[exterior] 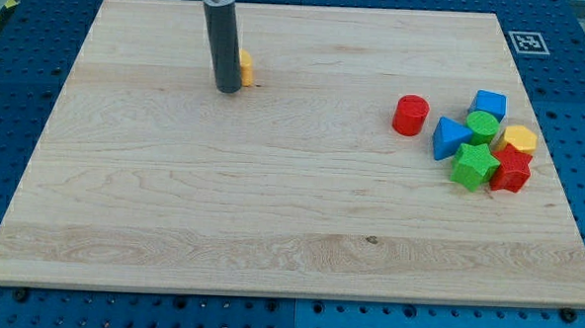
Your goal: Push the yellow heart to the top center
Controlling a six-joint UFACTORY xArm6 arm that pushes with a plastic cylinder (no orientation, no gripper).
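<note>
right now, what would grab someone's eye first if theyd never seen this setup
First, the dark rod coming down from the view's top left of the wooden board, my tip planted right beside the yellow heart, which peeks out on the rod's right and is mostly hidden. Next, the bright cluster at the view's right: a red cylinder slightly apart, then blue, green, yellow and red blocks packed together.

Yellow block point(245, 68) mostly hidden behind rod point(225, 44); only sliver shows at rod's right, heart shape not readable
My tip point(227, 89) touching or just short of it: cannot tell
Rod's upper end cut off by view's top edge
In cluster at view's right, yellow block point(519, 138) partly covered by red block point(512, 169), shape unclear; green block point(482, 125) half hidden among neighbours
Board point(270, 232) corners at bottom just inside view's edge
</note>
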